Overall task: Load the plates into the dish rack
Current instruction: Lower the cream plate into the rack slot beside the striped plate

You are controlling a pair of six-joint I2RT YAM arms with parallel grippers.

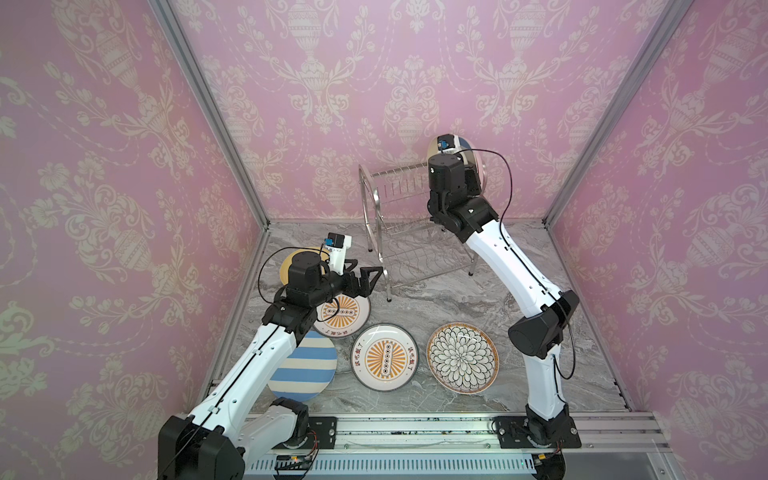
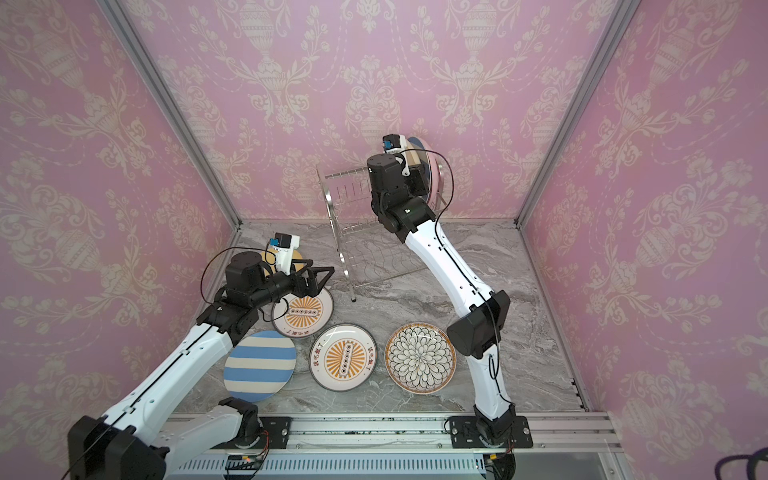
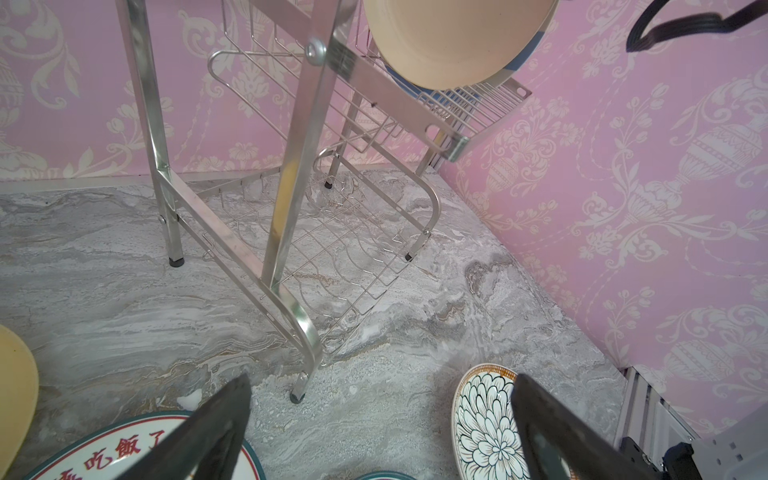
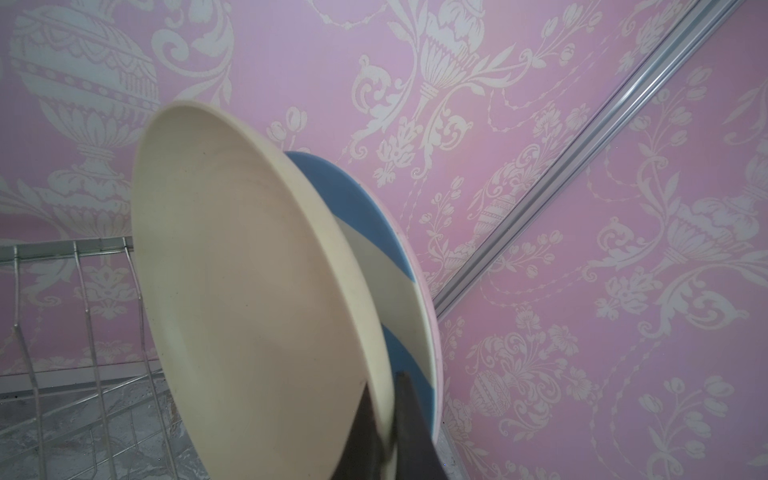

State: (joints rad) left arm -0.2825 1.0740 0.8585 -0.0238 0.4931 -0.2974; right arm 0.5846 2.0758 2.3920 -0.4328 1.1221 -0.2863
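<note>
- Two black fingers of the right gripper [image 4: 384, 386] are pressed on the rim of the beige plate [image 4: 249, 270]. The rim runs between them, with one finger on the plate's face and one on its back.
- The beige plate stands on edge, tilted, over the upper tier of the rack [image 1: 376, 208]. I cannot tell whether its lower edge sits in a slot.
- Just behind it a striped plate [image 4: 374, 249] stands on edge. Behind that shows the thin rim of a pink plate [image 4: 430, 307]. Both are outside the jaws.
- The left gripper [image 3: 380, 380] has its jaws spread wide and holds nothing. It hangs above the table [image 1: 478, 299], pointing at the rack's front foot.
- In the left wrist view one finger [image 3: 220, 424] crosses over the far sunburst plate [image 3: 124, 444]. The petal plate [image 3: 486, 424] shows beside the other finger. No plate lies between the jaws.
- Five plates lie flat on the table in both top views:
- the yellow plate [image 1: 291, 259], partly hidden behind the left wrist;
- the far sunburst plate, under the left gripper;
- the table's striped plate [image 1: 307, 368], partly under the left arm, with the far sunburst plate's near rim overlapping its far edge;
- the near sunburst plate [image 1: 384, 357], in the middle at the front;
- the petal plate, just beside it on the right-arm side.
- The rack's lower tier holds no plate.
</note>
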